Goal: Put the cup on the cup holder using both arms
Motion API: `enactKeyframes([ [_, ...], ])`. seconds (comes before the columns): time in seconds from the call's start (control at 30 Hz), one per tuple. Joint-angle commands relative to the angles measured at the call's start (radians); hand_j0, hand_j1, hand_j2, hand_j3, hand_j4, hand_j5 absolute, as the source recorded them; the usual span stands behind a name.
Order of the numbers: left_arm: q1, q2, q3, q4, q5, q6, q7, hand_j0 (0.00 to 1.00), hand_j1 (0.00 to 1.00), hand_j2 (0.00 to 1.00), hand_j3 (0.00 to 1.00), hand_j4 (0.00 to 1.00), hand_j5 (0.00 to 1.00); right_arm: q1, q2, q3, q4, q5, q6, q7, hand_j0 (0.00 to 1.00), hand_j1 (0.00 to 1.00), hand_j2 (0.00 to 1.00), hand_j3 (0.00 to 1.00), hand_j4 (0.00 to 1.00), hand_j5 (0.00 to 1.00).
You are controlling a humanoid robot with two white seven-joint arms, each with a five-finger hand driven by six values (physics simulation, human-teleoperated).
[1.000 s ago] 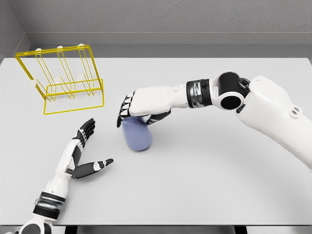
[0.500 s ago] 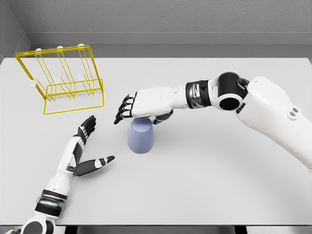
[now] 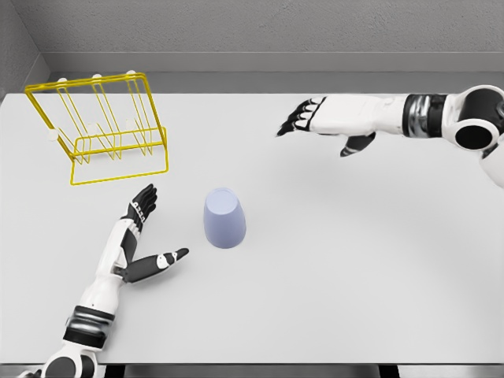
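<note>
A pale blue cup (image 3: 224, 218) stands upside down near the middle of the white table (image 3: 331, 260), with no hand touching it. The yellow wire cup holder (image 3: 102, 126) sits at the far left of the table. My left hand (image 3: 150, 232) lies open just left of the cup, fingers pointing away from me and thumb stretched toward the cup. My right hand (image 3: 315, 118) hovers open above the far right part of the table, well away from the cup, holding nothing.
A grey wall (image 3: 260, 31) runs behind the table's far edge. The table's near edge (image 3: 252, 365) lies at the bottom of the view.
My right hand let go of the cup and pulled back up and to the right. The cup settled upside down on its rim. My left hand barely shifted.
</note>
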Motion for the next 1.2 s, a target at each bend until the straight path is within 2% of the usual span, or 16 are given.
enactKeyframes([
  [0.0, 0.000, -0.001, -0.001, 0.002, -0.007, 0.001, -0.002, 1.00, 1.00, 1.00, 1.00, 1.00, 1.00, 0.000, -0.084, -0.023, 0.019, -0.011, 0.003, -0.003, 1.00, 1.00, 1.00, 1.00, 1.00, 1.00],
  [0.07, 0.000, -0.001, -0.007, 0.003, -0.013, 0.001, -0.002, 1.00, 1.00, 1.00, 1.00, 1.00, 1.00, 0.003, -0.111, -0.020, 0.019, -0.064, 0.003, -0.011, 1.00, 1.00, 1.00, 1.00, 1.00, 1.00],
  [0.23, -0.032, -0.032, -0.015, 0.009, -0.028, 0.053, 0.001, 1.00, 1.00, 1.00, 1.00, 1.00, 1.00, 0.028, -0.125, -0.037, -0.010, -0.074, 0.003, -0.026, 1.00, 1.00, 1.00, 1.00, 1.00, 1.00],
  [0.33, -0.040, -0.061, -0.016, 0.012, -0.030, 0.067, 0.001, 1.00, 1.00, 1.00, 1.00, 1.00, 1.00, 0.083, -0.139, -0.076, -0.010, -0.078, 0.003, -0.156, 1.00, 1.00, 1.00, 1.00, 1.00, 1.00],
  [0.4, -0.058, -0.062, -0.016, 0.012, -0.027, 0.130, -0.001, 1.00, 1.00, 1.00, 1.00, 1.00, 1.00, 0.121, -0.225, -0.089, -0.015, -0.078, 0.003, -0.158, 1.00, 1.00, 1.00, 1.00, 1.00, 1.00],
  [0.47, -0.066, -0.069, -0.021, 0.012, -0.027, 0.148, -0.001, 1.00, 1.00, 1.00, 1.00, 1.00, 1.00, 0.158, -0.235, -0.087, -0.010, -0.078, 0.003, -0.156, 1.00, 1.00, 1.00, 1.00, 1.00, 1.00],
  [0.5, -0.080, -0.067, -0.045, 0.012, -0.027, 0.148, -0.001, 1.00, 1.00, 1.00, 1.00, 1.00, 1.00, 0.176, -0.225, -0.086, -0.006, -0.078, 0.003, -0.155, 1.00, 1.00, 1.00, 1.00, 1.00, 1.00],
  [0.63, -0.084, -0.064, -0.074, 0.014, -0.031, 0.148, -0.001, 1.00, 1.00, 1.00, 1.00, 1.00, 1.00, 0.172, -0.216, -0.086, 0.027, -0.074, 0.003, -0.144, 1.00, 1.00, 1.00, 1.00, 1.00, 1.00],
  [0.7, -0.084, -0.062, -0.076, 0.014, -0.033, 0.148, -0.001, 1.00, 1.00, 1.00, 1.00, 1.00, 1.00, 0.163, -0.203, -0.104, 0.024, -0.074, 0.003, -0.089, 1.00, 1.00, 1.00, 1.00, 1.00, 1.00],
  [0.77, -0.086, -0.067, -0.076, 0.014, -0.074, 0.148, -0.001, 1.00, 1.00, 1.00, 1.00, 1.00, 1.00, 0.173, -0.206, -0.141, 0.020, -0.072, 0.003, -0.089, 1.00, 1.00, 1.00, 1.00, 1.00, 1.00],
  [0.97, -0.086, -0.067, -0.076, 0.012, -0.068, 0.148, -0.001, 1.00, 1.00, 1.00, 1.00, 1.00, 1.00, 0.222, -0.214, -0.158, 0.028, -0.072, 0.003, -0.090, 1.00, 1.00, 1.00, 1.00, 1.00, 1.00],
  [1.17, -0.107, -0.087, -0.076, 0.011, -0.065, 0.148, -0.002, 1.00, 1.00, 1.00, 1.00, 1.00, 1.00, 0.225, -0.199, -0.168, 0.053, -0.072, 0.003, -0.090, 1.00, 1.00, 1.00, 1.00, 1.00, 1.00],
])
